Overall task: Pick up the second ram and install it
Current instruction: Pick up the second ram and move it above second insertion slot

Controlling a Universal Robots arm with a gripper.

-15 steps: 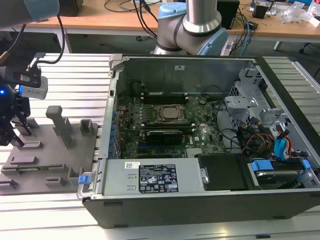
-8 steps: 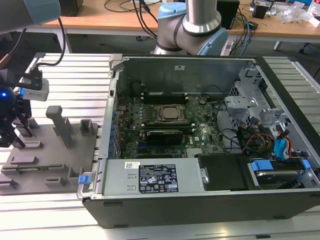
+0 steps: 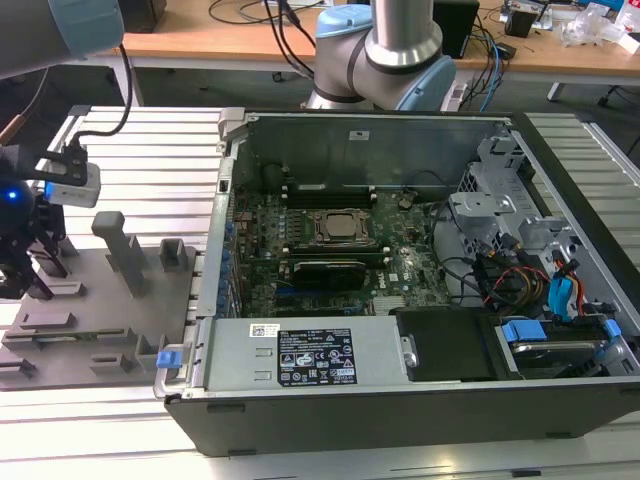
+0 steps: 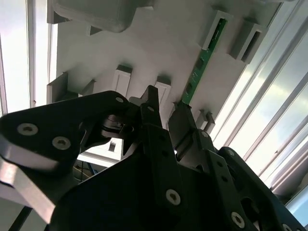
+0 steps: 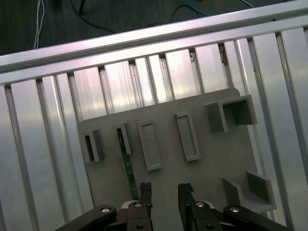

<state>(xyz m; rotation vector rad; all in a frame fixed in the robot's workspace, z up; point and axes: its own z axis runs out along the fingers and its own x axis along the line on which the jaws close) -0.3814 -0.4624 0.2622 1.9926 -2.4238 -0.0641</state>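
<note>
The black two-finger gripper (image 5: 165,188) hovers open (nothing held) beside the thin green ram stick (image 5: 126,161), likely propped edgewise in the grey slotted holder (image 5: 211,159) for pinching.

In the exterior view the gripper (image 3: 22,262) lies half past the picture's left edge, and the arm (image 3: 400,40) is cut off at the top. In the second wrist view the near end of the memory stick (image 4: 202,62) is hidden behind a finger (image 4: 182,120), so whether they touch cannot be told. In the first wrist view the bottom edge cuts off the gripper's body, and the stick's chips are too small to make out.
</note>
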